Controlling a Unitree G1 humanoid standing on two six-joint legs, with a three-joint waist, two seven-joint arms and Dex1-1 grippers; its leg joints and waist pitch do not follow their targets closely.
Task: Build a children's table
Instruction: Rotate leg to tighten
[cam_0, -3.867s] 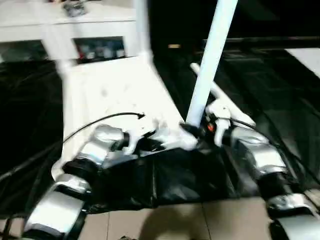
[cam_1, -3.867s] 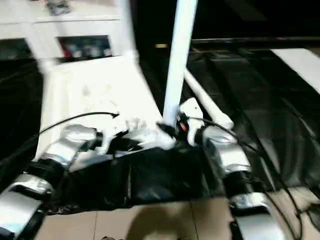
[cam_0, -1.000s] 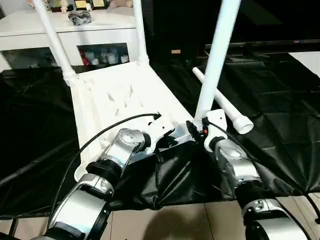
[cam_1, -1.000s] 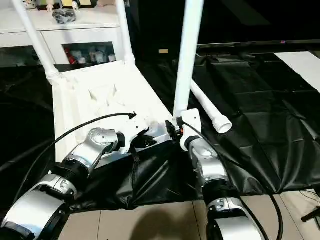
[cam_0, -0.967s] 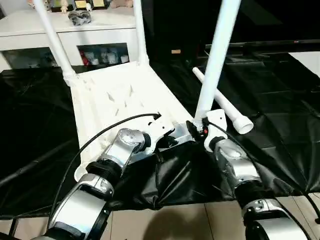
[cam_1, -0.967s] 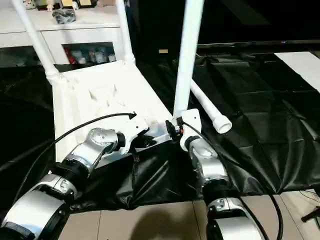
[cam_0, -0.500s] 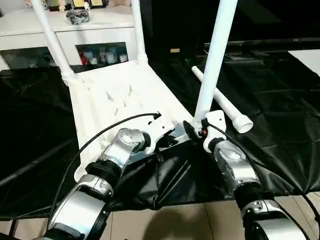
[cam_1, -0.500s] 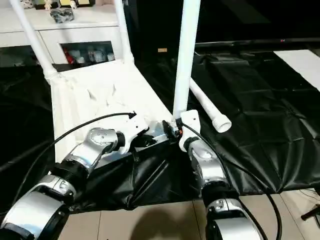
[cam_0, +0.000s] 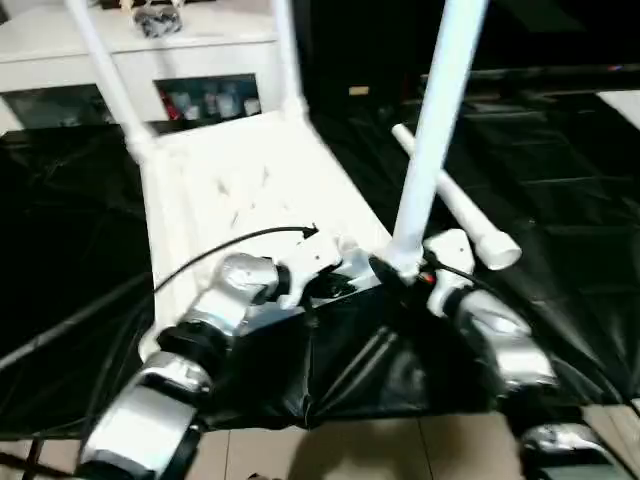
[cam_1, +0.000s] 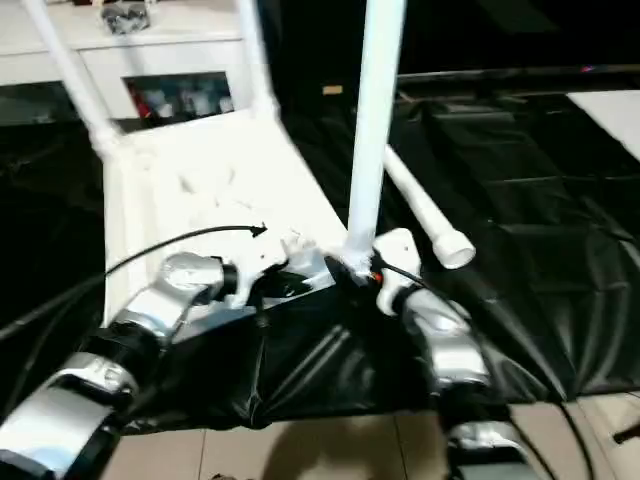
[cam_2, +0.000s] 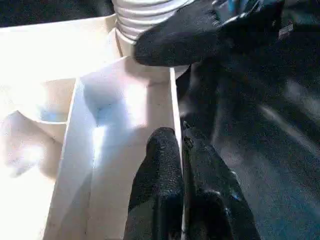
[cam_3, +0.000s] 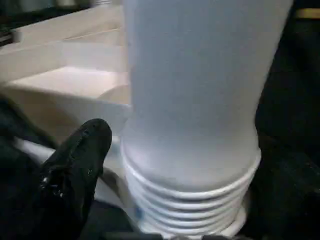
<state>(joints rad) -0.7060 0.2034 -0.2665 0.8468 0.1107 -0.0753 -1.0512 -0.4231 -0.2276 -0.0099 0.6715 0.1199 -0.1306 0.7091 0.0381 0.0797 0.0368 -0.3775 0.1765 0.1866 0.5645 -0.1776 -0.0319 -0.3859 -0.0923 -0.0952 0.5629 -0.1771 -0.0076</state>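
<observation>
At the lower centre of the head views, the left gripper (cam_2: 181, 165) is closed on the near rim of the tabletop (cam_0: 240, 180), its two fingers pressed together, as the left wrist view shows. Just right of it, the right gripper (cam_0: 395, 272) is at the foot of the upright leg (cam_0: 435, 120); the right wrist view shows one finger (cam_3: 75, 170) beside the ribbed end, but whether it grips I cannot tell. Farther, a loose leg (cam_0: 460, 215) lies on the black sheet (cam_0: 560, 180). At the upper left two more legs (cam_0: 105, 80) stand before the cabinet (cam_0: 60, 60).
</observation>
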